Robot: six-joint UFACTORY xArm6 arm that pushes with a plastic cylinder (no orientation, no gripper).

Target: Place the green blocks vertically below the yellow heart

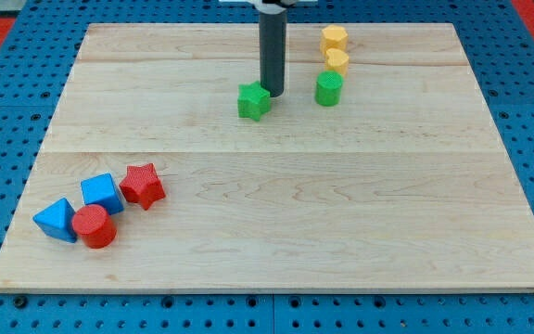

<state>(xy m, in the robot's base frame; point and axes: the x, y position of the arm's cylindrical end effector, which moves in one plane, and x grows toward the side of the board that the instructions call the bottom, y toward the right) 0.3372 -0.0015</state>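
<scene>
**Tip set against the green star, left of the green cylinder**

Nearest the view's bottom left, four blocks are grouped on the wooden surface (276,232): a blue wedge-like block (56,220), a red cylinder (93,226), a blue cube (101,193) and a red star (142,184), each touching or just beside its neighbour. Further up, near the middle, a green star (254,101) is seen, with my tip (273,96) touching its upper right edge. No pincer is fitted; the arm ends in the dark rod alone, and nothing is held. To the view's right, apart from the tip, a green cylinder (328,88) stands directly below the yellow heart (337,62), touching it. Farthest, a yellow hexagonal block is placed just above the heart
</scene>
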